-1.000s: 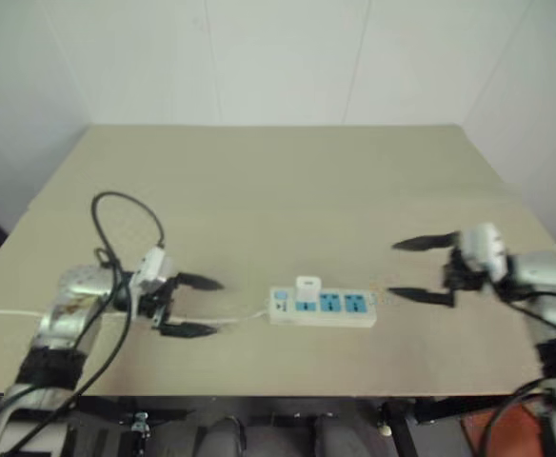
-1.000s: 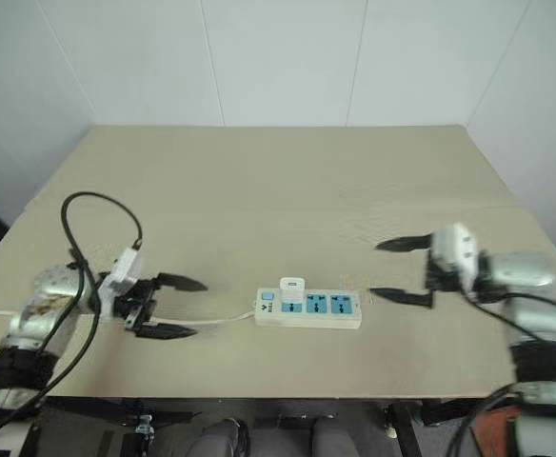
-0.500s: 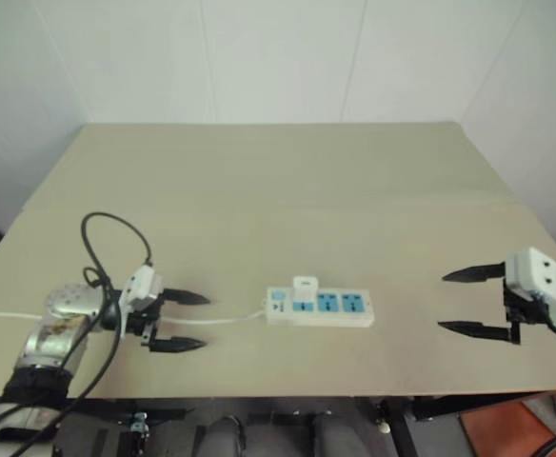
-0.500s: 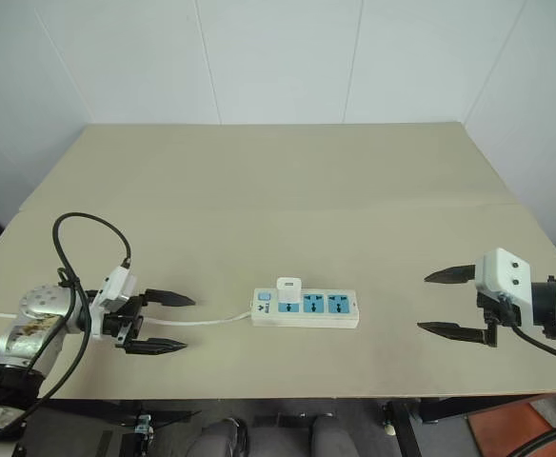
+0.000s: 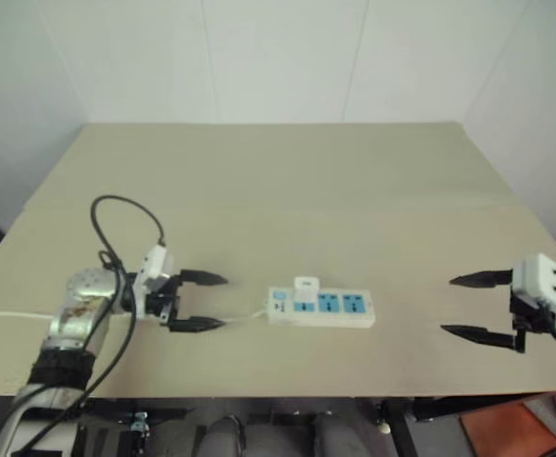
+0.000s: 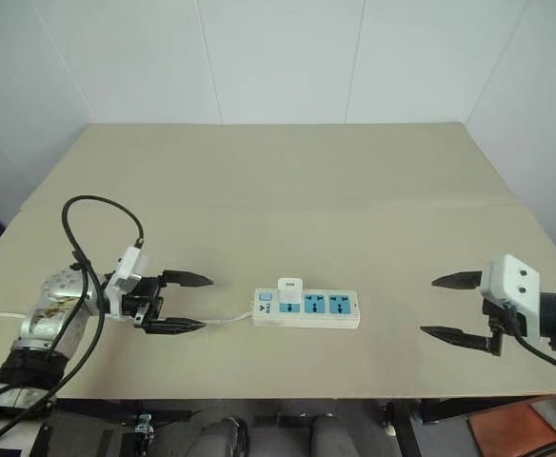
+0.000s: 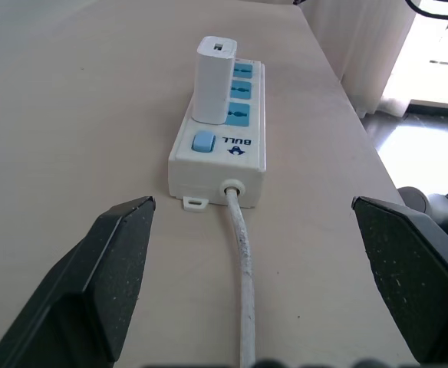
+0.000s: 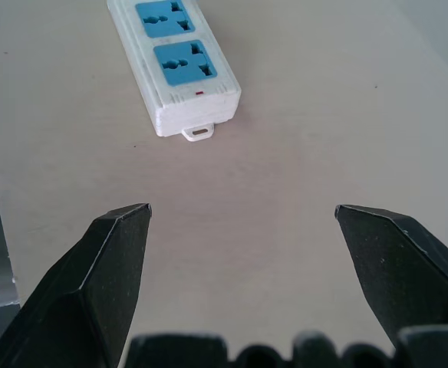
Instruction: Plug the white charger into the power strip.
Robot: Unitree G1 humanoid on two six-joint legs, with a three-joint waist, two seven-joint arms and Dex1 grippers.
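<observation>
A long white power strip (image 6: 307,308) lies flat on a beige worktop (image 6: 278,190), close to the worktop's near edge and roughly midway along it. The strip is the landmark for everything else. It has three blue sockets in a row and a small blue switch (image 7: 203,140) at its left end. The white charger (image 7: 212,80) stands upright in the socket next to that switch, sitting on the strip's face; the other two sockets are uncovered. A thin white cord (image 7: 242,261) leaves the switch end of the strip and runs away to the left along the worktop.

The left gripper (image 6: 185,302) is to the left of the strip, near its switch end but not touching it. It points level toward the strip, and its two black jaws stand wide apart with nothing between them except the cord passing below on the worktop. In the left wrist view the strip's switch end and the charger lie straight ahead of it, between the spread jaws. A black cable (image 6: 97,214) loops up above the left wrist.

The right gripper (image 6: 449,307) is to the right of the strip, well apart from it, near the worktop's right edge. Its jaws are also spread wide and hold nothing. In the right wrist view the strip's free end, with two blue sockets, lies ahead of it on the bare worktop.
</observation>
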